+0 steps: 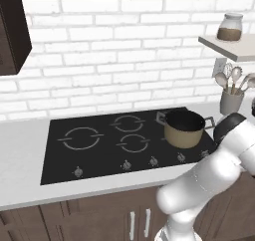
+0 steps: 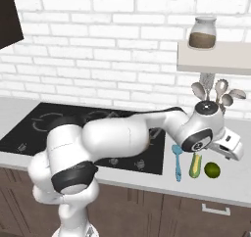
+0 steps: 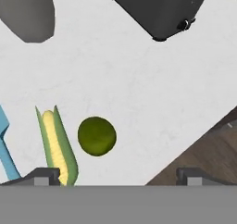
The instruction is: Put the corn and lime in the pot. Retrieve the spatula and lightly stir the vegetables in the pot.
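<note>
**Mia:** What is hard to see?

**Tom:** In the hand view the spatula (image 3: pixel 6 146) is cut off at the left edge, so just a bit of blue shows; the bottom end of the corn (image 3: pixel 58 144) slips behind one dark finger tip (image 3: pixel 44 176); a grey cup (image 3: pixel 28 10) and a dark box (image 3: pixel 159 8) run off the top. In the left base view the white arm hides the counter (image 1: pixel 25 155) to the right of the stove (image 1: pixel 99 158).

**Mia:** Where are the things?

**Tom:** The spatula (image 2: pixel 177 161), corn (image 2: pixel 195 164) and lime (image 2: pixel 212 170) lie in a row on the white counter (image 2: pixel 230 187), near its front edge; the lime (image 3: pixel 96 135) sits just beside the corn, not touching. The pot (image 1: pixel 184 128) stands on the stove, on a front right ring.

**Mia:** And the gripper (image 3: pixel 118 177)?

**Tom:** It is up above the lime and corn; its two tips stand wide apart and hold nothing.

**Mia:** Is there room?

**Tom:** Yes; bare counter lies right of the lime, up to the edge where the brown cupboard (image 3: pixel 213 153) starts.
</note>
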